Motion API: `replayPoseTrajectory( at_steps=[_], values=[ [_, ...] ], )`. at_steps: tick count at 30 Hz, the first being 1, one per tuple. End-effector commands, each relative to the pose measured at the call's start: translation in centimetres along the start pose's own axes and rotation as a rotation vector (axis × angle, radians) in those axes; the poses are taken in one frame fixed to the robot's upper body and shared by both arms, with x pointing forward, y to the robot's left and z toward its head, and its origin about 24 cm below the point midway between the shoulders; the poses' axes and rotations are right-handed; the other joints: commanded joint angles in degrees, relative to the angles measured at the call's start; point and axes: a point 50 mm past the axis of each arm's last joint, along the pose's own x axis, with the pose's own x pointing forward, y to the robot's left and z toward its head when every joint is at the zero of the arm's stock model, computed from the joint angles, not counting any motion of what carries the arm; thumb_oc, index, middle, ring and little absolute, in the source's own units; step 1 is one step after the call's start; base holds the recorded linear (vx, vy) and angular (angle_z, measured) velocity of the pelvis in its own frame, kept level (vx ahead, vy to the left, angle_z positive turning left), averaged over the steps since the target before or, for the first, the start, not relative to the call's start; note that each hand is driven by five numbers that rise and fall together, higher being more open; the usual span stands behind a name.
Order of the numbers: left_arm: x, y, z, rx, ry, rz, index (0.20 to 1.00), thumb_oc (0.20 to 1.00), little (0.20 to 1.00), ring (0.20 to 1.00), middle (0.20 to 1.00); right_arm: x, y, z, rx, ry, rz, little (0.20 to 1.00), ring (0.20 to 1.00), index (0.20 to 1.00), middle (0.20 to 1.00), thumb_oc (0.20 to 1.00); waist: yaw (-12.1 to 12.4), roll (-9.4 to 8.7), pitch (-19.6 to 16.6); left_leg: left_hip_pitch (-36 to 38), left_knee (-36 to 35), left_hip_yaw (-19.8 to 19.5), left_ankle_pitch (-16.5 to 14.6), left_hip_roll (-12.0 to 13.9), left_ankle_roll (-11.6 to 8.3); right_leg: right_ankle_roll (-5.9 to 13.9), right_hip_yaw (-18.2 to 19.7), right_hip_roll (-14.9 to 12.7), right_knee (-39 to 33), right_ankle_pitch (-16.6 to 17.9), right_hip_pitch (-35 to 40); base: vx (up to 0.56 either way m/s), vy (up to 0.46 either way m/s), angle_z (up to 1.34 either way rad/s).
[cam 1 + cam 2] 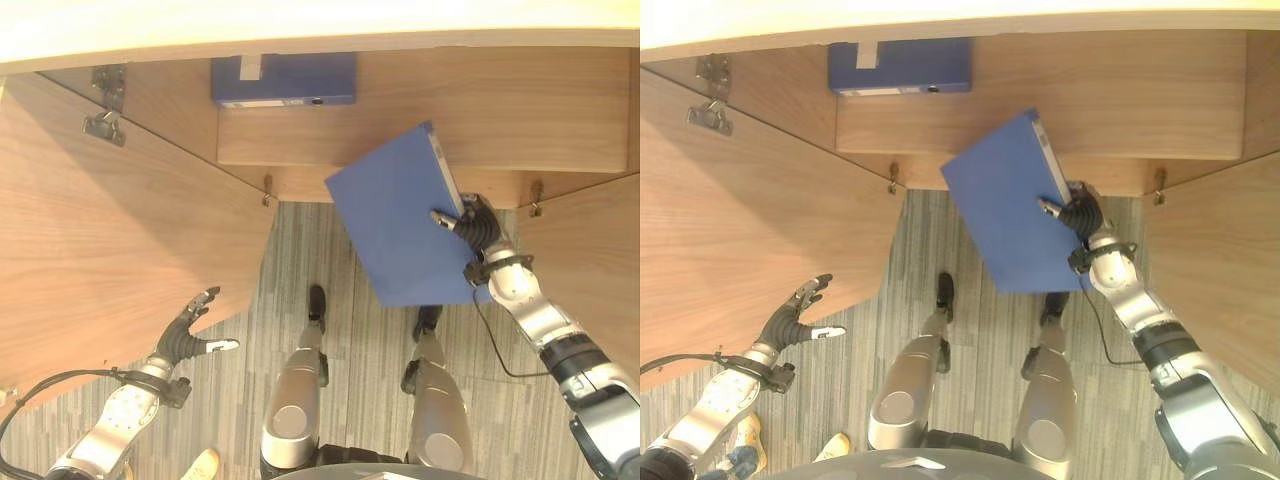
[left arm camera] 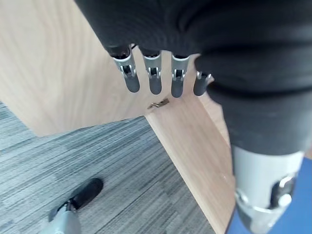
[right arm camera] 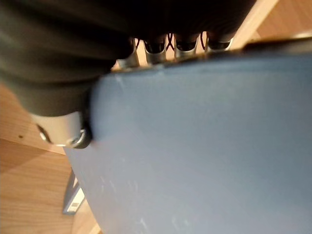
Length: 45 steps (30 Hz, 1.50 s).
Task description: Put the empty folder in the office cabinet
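A blue folder [image 1: 400,220] hangs tilted in front of the open wooden cabinet [image 1: 420,110], its far corner over the shelf's front edge. My right hand [image 1: 472,226] is shut on its right edge, thumb on the blue face and fingers behind; the right wrist view has the folder [image 3: 204,151] pinched the same way. My left hand [image 1: 187,335] hangs open low on the left, beside the open left cabinet door [image 1: 110,230], holding nothing; its straight fingers [image 2: 155,78] point at the wood.
Another blue folder [image 1: 285,80] lies flat at the back left of the cabinet shelf. The right cabinet door [image 1: 590,260] stands open beside my right arm. Grey striped carpet [image 1: 330,260] covers the floor. A person's shoe [image 1: 203,465] shows at the bottom edge.
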Motion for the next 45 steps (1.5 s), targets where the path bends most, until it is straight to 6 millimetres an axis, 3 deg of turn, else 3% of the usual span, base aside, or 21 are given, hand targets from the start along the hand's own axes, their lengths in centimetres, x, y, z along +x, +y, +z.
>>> replayPoseTrajectory(
  at_steps=[1, 5, 7, 9, 12, 13, 15, 17, 18, 23, 28, 30, 31, 36, 37, 39, 40, 42, 43, 45],
  values=[
    [-1.2, -1.3, -3.2, -0.044, 0.141, 0.005, 1.000, 1.000, 1.000, 1.000, 1.000, 0.4, -1.3, 0.5, 0.138, -0.030, -0.125, 0.200, 0.200, 0.200, 0.200, 0.200, 0.5, -3.67, -6.1, -7.3, 8.4, -3.6, -6.0, 0.6, 0.10, 6.86, 0.6, -8.8, 3.5, -1.3, -1.3, 0.00, 0.050, -0.02],
    [-1.4, -2.0, -5.1, -0.059, 0.236, 0.017, 1.000, 1.000, 1.000, 1.000, 1.000, 1.6, -3.2, 0.5, 0.166, -0.005, -0.222, 0.200, 0.200, 0.200, 0.200, 0.200, 1.3, -4.11, -5.9, -8.7, 12.1, -3.7, -8.7, -0.8, 0.97, 7.18, 0.8, -9.4, 3.3, -1.1, -1.0, 0.00, 0.069, 0.04],
    [-1.1, -2.6, -5.7, -0.052, 0.270, -0.014, 1.000, 1.000, 1.000, 1.000, 1.000, 2.5, -5.0, 0.7, 0.176, 0.015, -0.296, 0.200, 0.200, 0.200, 0.200, 0.200, 1.4, -4.19, -6.1, -9.6, 14.3, -3.7, -10.4, -2.4, 1.97, 7.61, 0.9, -11.2, 4.6, -0.4, -1.9, -0.02, 0.160, 0.00],
    [-0.8, -2.1, -6.1, -0.022, 0.304, -0.022, 1.000, 1.000, 1.000, 1.000, 1.000, 3.8, -7.7, 1.6, 0.240, 0.021, -0.397, 0.200, 0.200, 0.200, 0.200, 0.200, 0.7, -3.18, -5.5, -10.1, 17.5, -3.5, -12.9, -3.8, 3.10, 8.11, 1.8, -14.4, 10.8, 2.3, -5.3, -0.02, 0.205, 0.03],
    [-0.4, -2.0, -6.0, -0.011, 0.306, -0.036, 1.000, 1.000, 1.000, 1.000, 1.000, 3.9, -9.1, 1.3, 0.340, 0.040, -0.467, 0.200, 0.200, 0.200, 0.200, 0.200, 0.7, -2.39, -4.8, -10.8, 20.9, -3.4, -15.0, -3.9, 3.09, 7.88, 1.0, -15.7, 12.6, 2.3, -5.6, 0.03, 0.077, 0.10],
    [-0.1, -1.9, -5.8, -0.003, 0.301, -0.050, 1.000, 1.000, 1.000, 1.000, 1.000, 4.0, -9.9, 1.2, 0.420, 0.042, -0.509, 0.200, 0.200, 0.200, 0.200, 0.200, 0.3, -2.79, -4.9, -11.1, 22.2, -3.4, -15.5, -4.6, 2.92, 7.89, -0.1, -16.9, 10.5, 4.1, -5.3, 0.06, -0.010, 0.14],
    [0.1, -1.5, -5.7, 0.003, 0.301, -0.052, 1.000, 1.000, 1.000, 1.000, 1.000, 4.2, -10.8, 1.5, 0.479, 0.029, -0.541, 0.200, 0.200, 0.200, 0.200, 0.200, -0.1, -2.78, -5.0, -11.3, 23.0, -3.7, -16.3, -3.5, 2.15, 8.39, -1.6, -17.4, 6.9, 6.5, -6.3, 0.08, -0.103, 0.07],
    [0.2, -1.5, -5.6, -0.002, 0.301, -0.053, 1.000, 1.000, 1.000, 1.000, 1.000, 4.1, -11.2, 1.2, 0.504, 0.038, -0.555, 0.200, 0.200, 0.200, 0.200, 0.200, 0.0, -2.65, -5.3, -11.3, 23.3, -4.0, -16.5, -2.6, 1.74, 8.38, -2.2, -17.5, 4.8, 6.2, -6.8, 0.09, -0.096, -0.05],
    [0.4, -1.6, -5.7, -0.011, 0.302, -0.051, 1.000, 1.000, 1.000, 1.000, 1.000, 4.0, -11.6, 1.0, 0.529, 0.043, -0.577, 0.200, 0.200, 0.200, 0.200, 0.200, 0.4, -2.07, -5.5, -10.5, 23.7, -4.4, -17.4, -0.7, 0.98, 8.28, -2.9, -16.7, 2.5, 5.5, -7.0, 0.20, -0.127, -0.11],
    [0.4, -0.8, -7.0, -0.033, 0.373, 0.000, 1.000, 1.000, 1.000, 1.000, 1.000, 2.7, -13.2, -0.5, 0.682, 0.063, -0.723, 0.200, 0.200, 0.200, 0.200, 0.200, -0.1, -3.22, -5.2, -7.5, 23.1, -6.8, -17.7, 1.8, -1.39, 8.40, -0.7, -16.5, 0.3, 4.7, -8.1, 0.15, -0.189, -0.10],
    [0.4, -1.4, -7.5, -0.042, 0.392, -0.003, 1.000, 1.000, 1.000, 1.000, 1.000, 3.3, -12.4, 0.4, 0.679, 0.038, -0.715, 0.200, 0.200, 0.200, 0.200, 0.200, -0.2, -3.75, -5.9, -7.7, 22.6, -8.0, -17.3, 2.1, -2.65, 8.50, -0.1, -15.8, 0.0, 6.6, -7.4, 0.08, -0.185, 0.38],
    [0.0, -2.0, -8.0, -0.046, 0.416, -0.010, 1.000, 1.000, 1.000, 1.000, 1.000, 3.9, -11.7, 0.8, 0.680, 0.043, -0.713, 0.200, 0.200, 0.200, 0.200, 0.200, -0.4, -3.27, -6.4, -7.4, 21.3, -8.8, -16.4, 2.4, -2.99, 8.50, -0.5, -15.3, 0.5, 7.1, -7.0, 0.11, -0.171, -0.22],
    [-0.4, -3.1, -8.6, -0.064, 0.443, -0.028, 1.000, 1.000, 1.000, 1.000, 1.000, 5.1, -10.4, 2.0, 0.658, 0.038, -0.678, 0.200, 0.200, 0.200, 0.200, 0.200, -0.5, -2.09, -6.7, -6.1, 17.0, -9.3, -14.6, 3.5, -3.39, 8.50, -0.9, -14.1, 0.9, 6.8, -6.9, 0.10, -0.114, -0.25],
    [-0.4, -3.1, -8.6, -0.064, 0.443, -0.028, 1.000, 1.000, 1.000, 1.000, 1.000, 5.1, -10.4, 2.0, 0.658, 0.038, -0.678, 0.200, 0.200, 0.200, 0.200, 0.200, -0.5, -2.09, -6.7, -6.1, 17.0, -9.3, -14.6, 3.5, -3.39, 8.50, -0.9, -14.1, 0.9, 6.8, -6.9, 0.03, -0.032, -0.03],
    [-0.4, -3.8, -8.8, -0.077, 0.455, -0.044, 1.000, 1.000, 1.000, 1.000, 1.000, 6.1, -9.6, 3.0, 0.647, 0.038, -0.647, 0.200, 0.200, 0.200, 0.200, 0.200, -0.4, -1.45, -6.9, -5.5, 14.6, -9.0, -13.4, 4.3, -3.53, 8.50, -1.1, -13.4, 0.8, 6.4, -7.1, 0.04, -0.047, 0.10],
    [-0.4, -3.8, -8.8, -0.077, 0.455, -0.044, 1.000, 1.000, 1.000, 1.000, 1.000, 6.1, -9.6, 3.0, 0.647, 0.038, -0.647, 0.200, 0.200, 0.200, 0.200, 0.200, -0.4, -1.45, -6.9, -5.5, 14.6, -9.0, -13.4, 4.3, -3.53, 8.50, -1.1, -13.4, 0.8, 6.4, -7.1, 0.06, -0.034, 0.13],
    [-0.2, -4.7, -9.2, -0.097, 0.479, -0.057, 1.000, 1.000, 1.000, 1.000, 1.000, 7.9, -7.7, 4.8, 0.703, 0.045, -0.598, 0.200, 0.200, 0.200, 0.200, 0.200, 0.0, 0.04, -7.1, -4.6, 10.9, -8.2, -11.3, 5.6, -3.58, 7.86, 0.1, -11.5, 1.0, 5.0, -8.5, 0.08, -0.021, 0.16],
    [-0.2, -4.7, -9.2, -0.097, 0.479, -0.057, 1.000, 1.000, 1.000, 1.000, 1.000, 7.9, -7.7, 4.8, 0.703, 0.045, -0.598, 0.200, 0.200, 0.200, 0.200, 0.200, 0.0, 0.04, -7.1, -4.6, 10.9, -8.2, -11.3, 5.6, -3.58, 7.86, 0.1, -11.5, 1.0, 5.0, -8.5, 0.06, -0.016, 0.10],
    [1.0, -6.5, -8.4, -0.050, 0.439, -0.107, 1.000, 1.000, 1.000, 1.000, 1.000, 8.5, -6.9, 4.8, 0.837, 0.100, -0.683, 0.200, 0.200, 0.200, 0.200, 0.200, 1.5, 1.36, -7.4, -4.8, 9.8, -8.7, -10.8, 5.2, -3.20, 7.72, 0.4, -11.3, 0.9, 4.5, -8.5, 0.05, -0.005, 0.02],
    [1.9, -7.2, -7.6, 0.001, 0.399, -0.146, 1.000, 1.000, 1.000, 1.000, 1.000, 8.7, -6.4, 5.2, 0.902, 0.115, -0.760, 0.200, 0.200, 0.200, 0.200, 0.200, 3.1, 2.50, -7.9, -5.1, 9.5, -9.2, -11.0, 4.9, -3.02, 7.81, -0.1, -11.2, 0.9, 3.9, -7.9, 0.03, -0.005, 0.00]
  ],
)
